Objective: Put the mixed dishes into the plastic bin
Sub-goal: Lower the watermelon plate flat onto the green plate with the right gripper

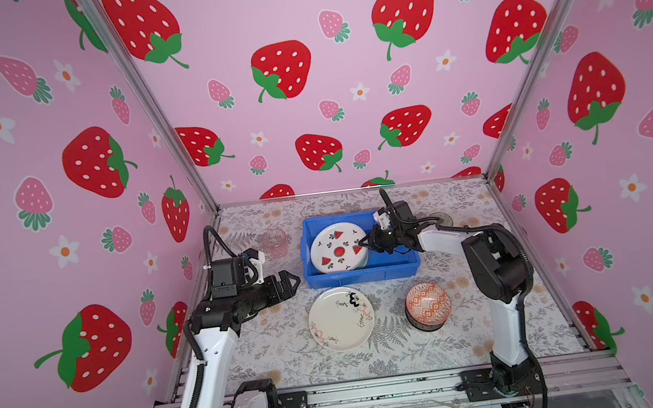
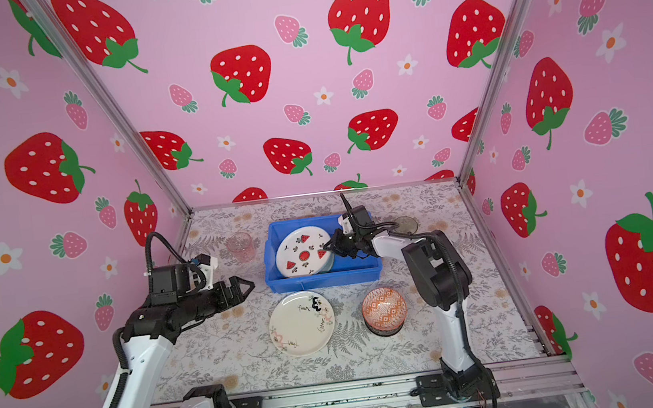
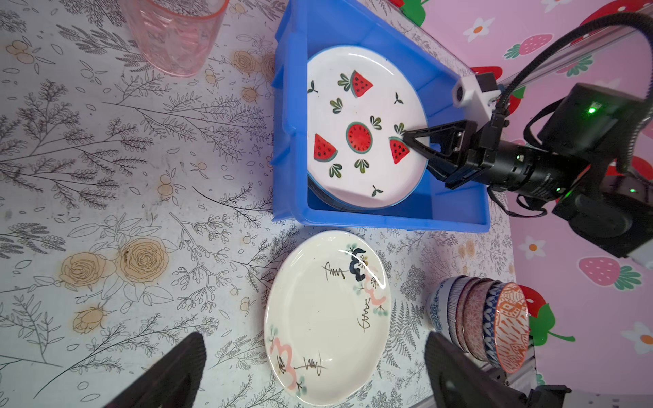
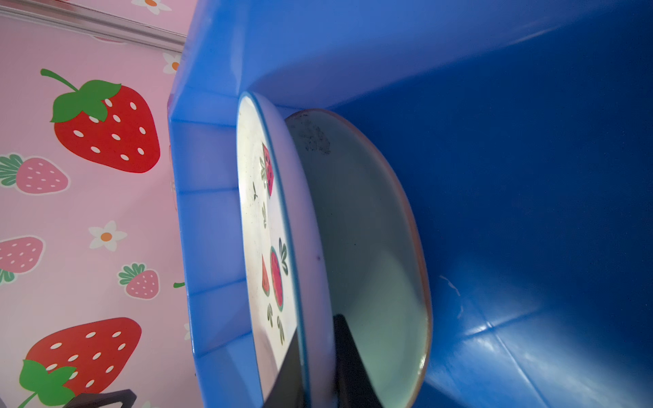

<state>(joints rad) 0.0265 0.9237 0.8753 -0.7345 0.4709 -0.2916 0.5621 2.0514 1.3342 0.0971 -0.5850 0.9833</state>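
the watermelon plate (image 1: 336,250) is pinched at its 3 o'clock rim by the right gripper (image 1: 364,244), inside the plastic bin (image 1: 362,278); the left gripper (image 1: 290,283) is spread at the bin's 8 o'clock.

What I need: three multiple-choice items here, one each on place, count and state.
1. The cream floral plate lies: A inside the blue bin; B on the table before the bin; C beneath the bin.
2. Plates in the bin: A one; B two; C three.
3. The right hand is: A open; B shut on the watermelon plate; C unseen.
Key: B, it lies outside the bin; B, a pale green plate shows under the watermelon plate; B, its fingers pinch the rim.
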